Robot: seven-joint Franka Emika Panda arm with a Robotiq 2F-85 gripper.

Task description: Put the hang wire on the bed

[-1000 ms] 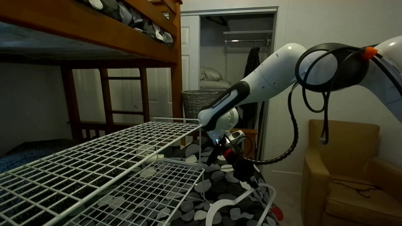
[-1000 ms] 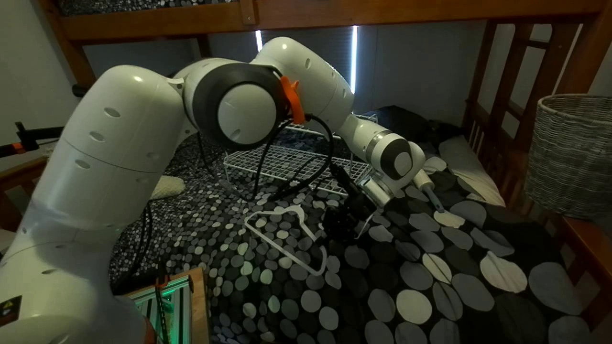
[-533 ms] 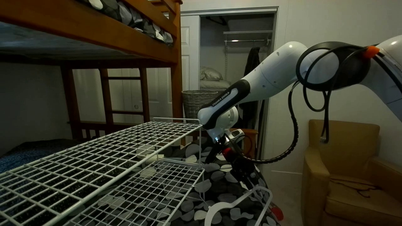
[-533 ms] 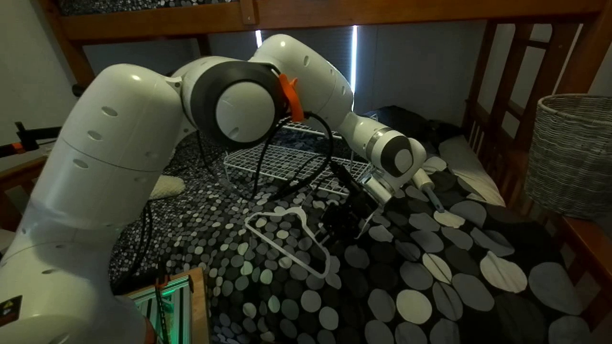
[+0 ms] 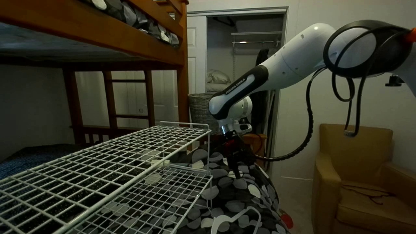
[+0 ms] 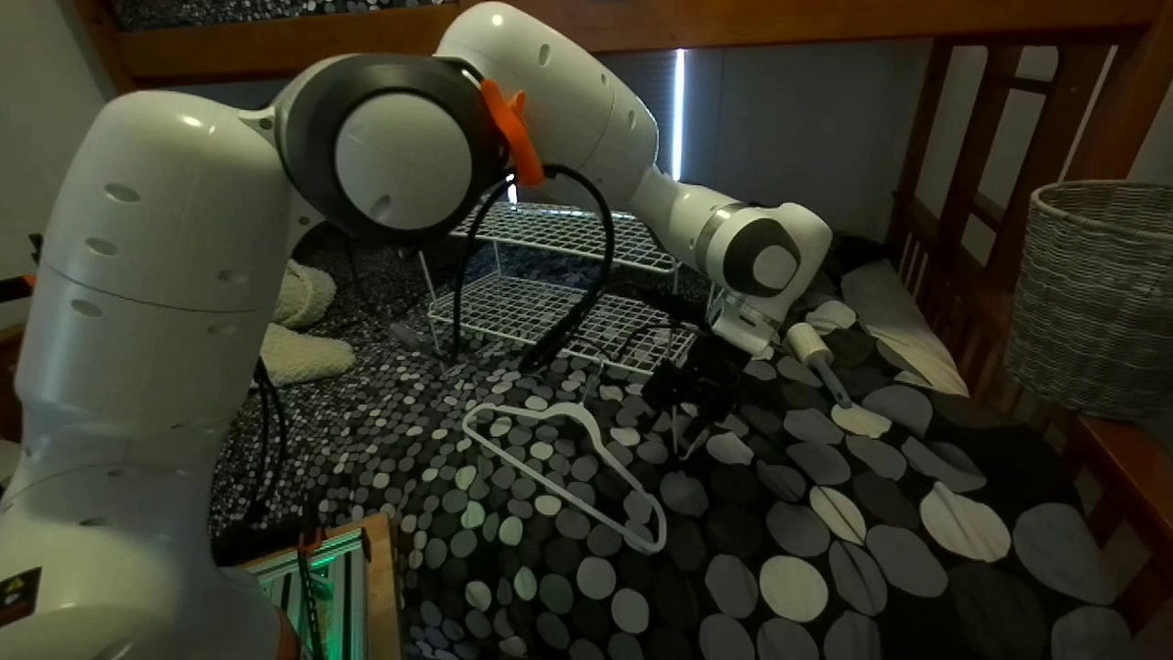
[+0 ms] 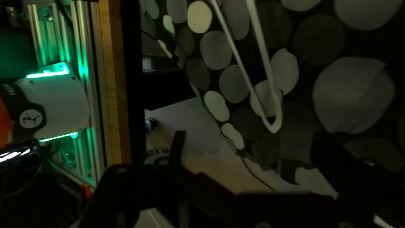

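Note:
The hang wire, a white clothes hanger (image 6: 575,411), lies on the bed (image 6: 797,587), whose cover has black, white and grey round spots. Its shoulder also appears in an exterior view, where the hanger (image 5: 224,218) is cut off by the lower edge. Above the bed, beyond one end of the hanger, my gripper (image 6: 687,445) hangs apart from it. In the wrist view the gripper (image 7: 248,134) stands open, its dark fingers spread wide with nothing held. A narrow corner of the hanger (image 7: 274,127) shows beyond the gap.
A two-tier white grid rack (image 5: 110,196) stands on the bed beside the hanger. A lint roller (image 6: 808,344) lies close to the arm's wrist. Overhead runs the wooden upper bunk rail (image 6: 733,23). A wicker basket (image 6: 1090,302) and an armchair (image 5: 354,156) stand off the bed.
The gripper has opened and let go of the hanger's end, then lifted and drawn away from it. The hanger has settled lower and shifted slightly.

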